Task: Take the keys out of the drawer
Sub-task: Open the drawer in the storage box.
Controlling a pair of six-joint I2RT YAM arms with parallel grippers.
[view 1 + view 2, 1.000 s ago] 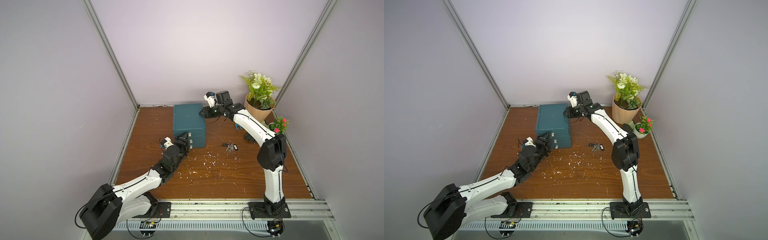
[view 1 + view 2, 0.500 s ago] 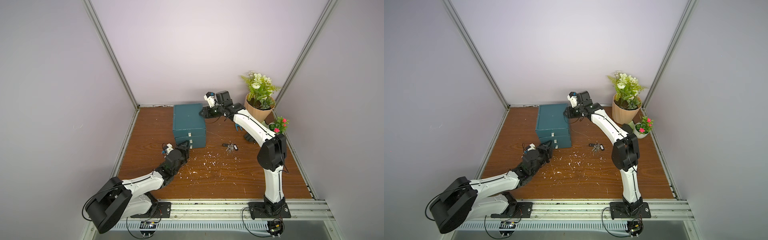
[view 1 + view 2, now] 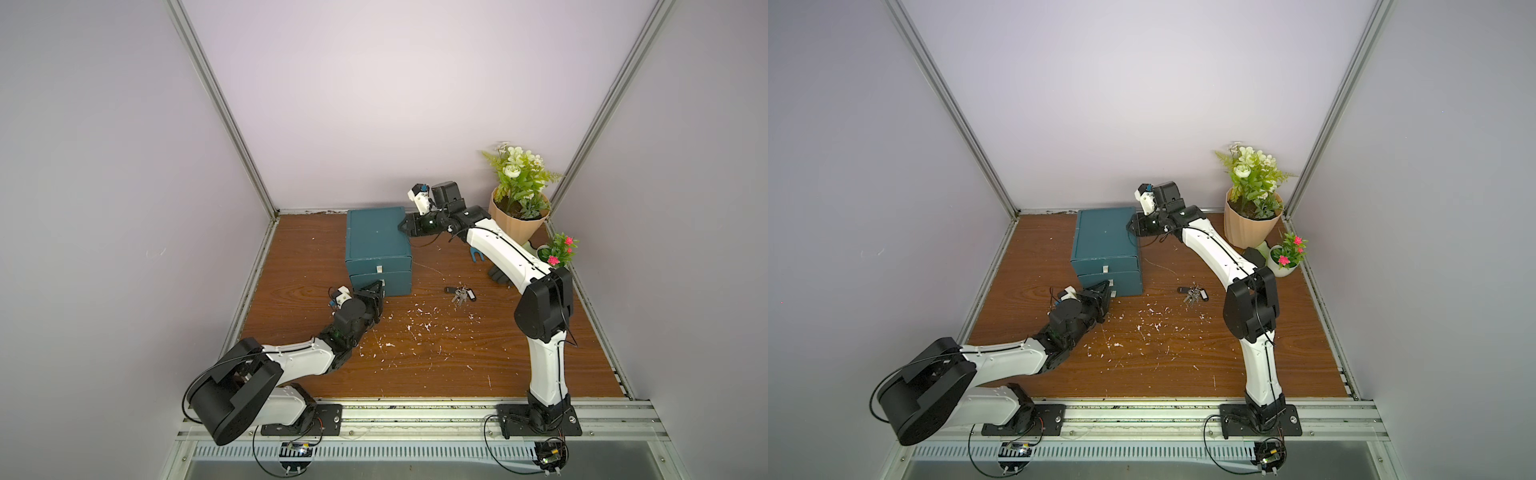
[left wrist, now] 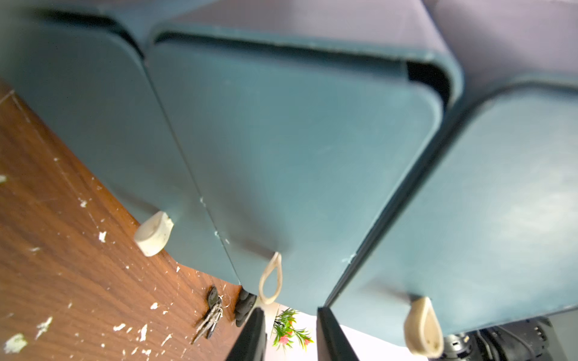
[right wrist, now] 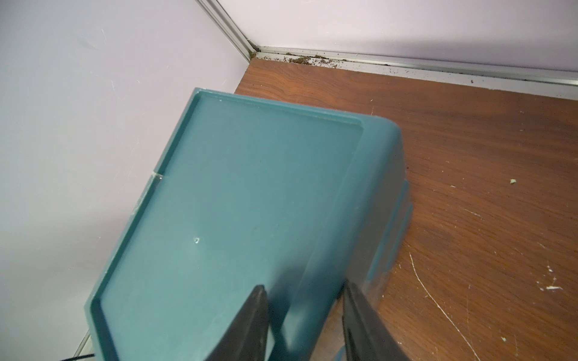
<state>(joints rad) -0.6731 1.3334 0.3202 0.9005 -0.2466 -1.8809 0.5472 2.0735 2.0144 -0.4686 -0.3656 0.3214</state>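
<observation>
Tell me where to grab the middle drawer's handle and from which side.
Pinch the cream loop sticking out of the middle drawer, coming head-on at its flat face. The loop is a thin teardrop strap and the only protruding part, so squeeze its two sides together.

Right arm (image 3: pixel 505 254) hides most of the blue fork (image 3: pixel 477 257); drawer fronts (image 4: pixel 291 150) are blurred.

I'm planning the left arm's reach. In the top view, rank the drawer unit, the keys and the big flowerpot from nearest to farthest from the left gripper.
1. Drawer unit: its front is right at the left gripper.
2. Keys: lying loose, off to the right side.
3. Big flowerpot: in the back right corner.
</observation>
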